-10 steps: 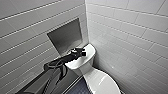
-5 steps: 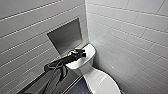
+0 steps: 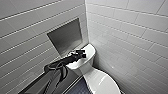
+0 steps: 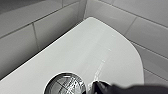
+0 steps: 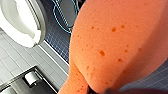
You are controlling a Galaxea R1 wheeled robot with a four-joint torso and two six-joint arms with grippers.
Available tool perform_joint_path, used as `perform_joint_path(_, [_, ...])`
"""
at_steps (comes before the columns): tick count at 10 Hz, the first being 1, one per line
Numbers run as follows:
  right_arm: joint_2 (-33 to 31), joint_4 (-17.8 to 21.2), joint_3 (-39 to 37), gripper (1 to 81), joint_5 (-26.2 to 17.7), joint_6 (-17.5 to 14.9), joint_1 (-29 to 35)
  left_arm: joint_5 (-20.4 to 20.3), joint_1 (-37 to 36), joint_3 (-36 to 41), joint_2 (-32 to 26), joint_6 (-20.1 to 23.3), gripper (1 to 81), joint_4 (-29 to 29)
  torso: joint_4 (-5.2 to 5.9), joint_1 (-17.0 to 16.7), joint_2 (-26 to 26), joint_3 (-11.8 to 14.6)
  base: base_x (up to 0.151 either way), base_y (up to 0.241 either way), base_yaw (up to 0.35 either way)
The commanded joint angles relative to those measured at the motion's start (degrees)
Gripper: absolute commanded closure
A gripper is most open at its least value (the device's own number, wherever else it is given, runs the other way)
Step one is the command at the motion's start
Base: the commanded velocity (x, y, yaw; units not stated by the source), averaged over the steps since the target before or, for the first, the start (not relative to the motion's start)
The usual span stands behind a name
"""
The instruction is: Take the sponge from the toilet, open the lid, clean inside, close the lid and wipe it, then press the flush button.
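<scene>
The white toilet (image 3: 86, 63) stands in the tiled corner with its lid (image 3: 100, 82) down. My left gripper (image 3: 81, 53) reaches over the flat cistern top (image 4: 100, 52), shut, its dark fingertip (image 4: 100, 87) right beside the round chrome flush button (image 4: 65, 84). Whether it touches the button I cannot tell. The orange-red sponge (image 5: 112, 45) looms large in the right wrist view, with my right gripper (image 5: 100, 90) shut on its lower end. Beyond the sponge, the toilet's white lid (image 5: 20, 22) lies farther off.
White tiled walls close in behind and to the right of the toilet. A grey recessed niche (image 3: 66, 37) sits in the left wall. The floor (image 5: 60, 37) is dark blue tile, with a cable loop on it. A metal paper-roll holder (image 5: 31, 78) hangs on the wall.
</scene>
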Motion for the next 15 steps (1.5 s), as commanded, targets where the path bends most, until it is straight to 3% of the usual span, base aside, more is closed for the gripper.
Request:
perform_joint_path(1, [1.2,-1.1,0.9,81.1,-4.7,-0.2,-1.6,0.3,-10.6,-0.1,-0.5,0.0,81.1,0.0,0.0,0.0,0.0,0.0,0.0,0.0,0.0])
perform_joint_path(4, [1.2,-1.1,0.9,81.1,-4.7,-0.2,-1.6,0.8,-10.7,1.1,-2.0,0.1,81.1,-0.1,0.0,0.0,0.0,0.0,0.0,0.0,0.0])
perform_joint_path(7, [1.3,-1.1,0.9,81.1,-4.8,-0.2,-1.5,0.8,-10.4,12.2,-7.2,0.0,81.1,0.1,0.0,0.0,0.0,0.0,0.0,0.0,0.0])
perform_joint_path(13, [1.3,-1.1,0.9,81.1,-4.6,-0.2,-1.6,0.9,-9.8,13.4,-8.7,-0.1,81.1,-0.2,0.0,0.0,0.0,0.0,0.0,0.0,0.0])
perform_joint_path(15, [1.3,-1.1,0.9,81.1,-4.6,-0.2,-1.5,0.3,-9.7,20.2,-11.8,-0.4,81.1,-0.5,0.0,0.0,0.0,0.0,0.0,0.0,0.0])
